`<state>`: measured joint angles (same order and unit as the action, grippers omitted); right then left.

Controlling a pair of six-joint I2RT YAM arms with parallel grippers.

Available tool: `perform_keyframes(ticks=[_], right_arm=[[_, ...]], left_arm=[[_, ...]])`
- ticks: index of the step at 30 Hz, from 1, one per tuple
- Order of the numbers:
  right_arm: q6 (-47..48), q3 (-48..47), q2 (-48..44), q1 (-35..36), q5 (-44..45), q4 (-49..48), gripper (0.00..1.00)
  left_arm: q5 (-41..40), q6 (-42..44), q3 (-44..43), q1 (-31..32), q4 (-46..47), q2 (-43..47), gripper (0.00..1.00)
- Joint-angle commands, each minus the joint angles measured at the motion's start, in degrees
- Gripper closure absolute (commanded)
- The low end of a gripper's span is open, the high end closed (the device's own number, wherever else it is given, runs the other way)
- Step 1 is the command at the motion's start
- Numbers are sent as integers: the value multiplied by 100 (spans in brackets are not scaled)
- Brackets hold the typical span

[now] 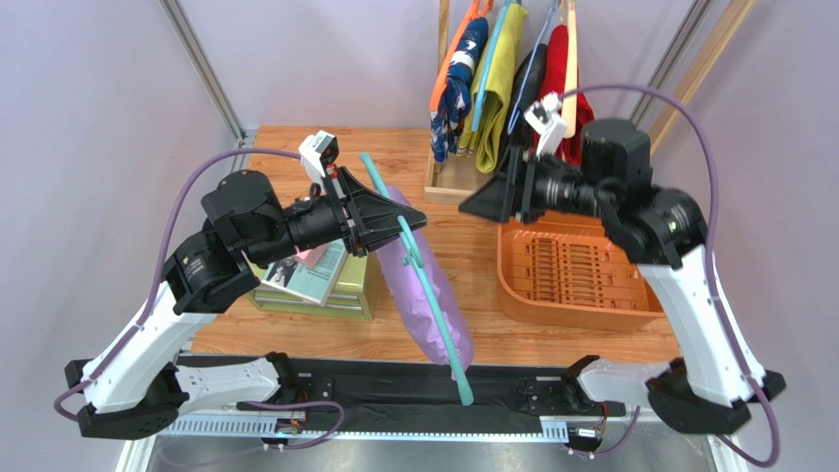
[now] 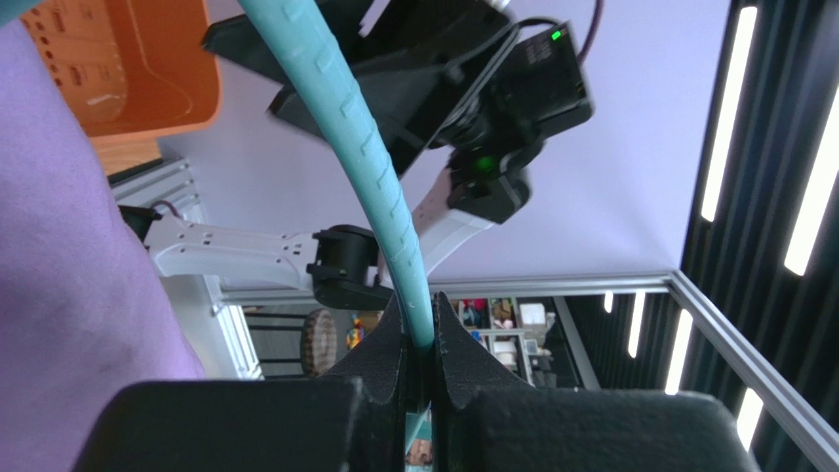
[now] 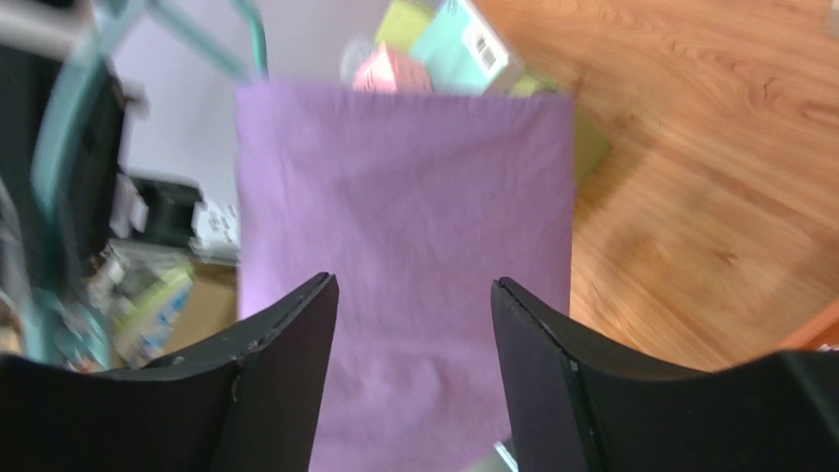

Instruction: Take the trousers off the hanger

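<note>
**Left arm held the hanger; lilac trousers still draped on it**

In the top view, the left gripper point(image 1: 414, 218) sat just left of the table's point(image 1: 463, 261) centre. Its wrist camera showed the fingers point(image 2: 386, 346) pressed together on the teal hanger point(image 1: 445, 344), with the ribbed bar running up out of the jaws. The hanger slanted from about 11 o'clock down to 6 o'clock. The lilac trousers point(image 1: 433, 290) hung over it and trailed toward 6 o'clock.

The right gripper point(image 1: 473, 206) hovered just right of centre, pointing toward 9 o'clock. Its fingers stood apart and held nothing, and its own camera showed the lilac cloth between them.

At 12 o'clock a wooden rack point(image 1: 448, 185) carried the navy patterned trousers point(image 1: 463, 88), yellow-green trousers point(image 1: 497, 79), black trousers point(image 1: 527, 98) and red trousers point(image 1: 559, 64). An orange basket point(image 1: 571, 285) lay at 3 o'clock. A green box point(image 1: 330, 295) topped with booklets sat at 9 o'clock.
</note>
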<state>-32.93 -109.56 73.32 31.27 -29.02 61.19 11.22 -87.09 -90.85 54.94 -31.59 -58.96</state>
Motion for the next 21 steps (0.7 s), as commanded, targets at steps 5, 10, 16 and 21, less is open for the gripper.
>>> perform_keyframes(ticks=[5,10,16,21], right_arm=[[1947,2394,-2172,1477,835,-1240,29],[2185,3369,-2875,2444,1512,-1442,23],[2458,4073,-3561,3455,1871,-2304,9],[2817,4127,-3343,4736,3092,-2761,5]], left_arm=[[1048,-826,-82,-378,1541,350,100],[1452,-1292,-328,-862,1656,306,100],[1392,-1557,-635,-924,1526,315,100],[804,-1662,-724,-932,1095,446,100]])
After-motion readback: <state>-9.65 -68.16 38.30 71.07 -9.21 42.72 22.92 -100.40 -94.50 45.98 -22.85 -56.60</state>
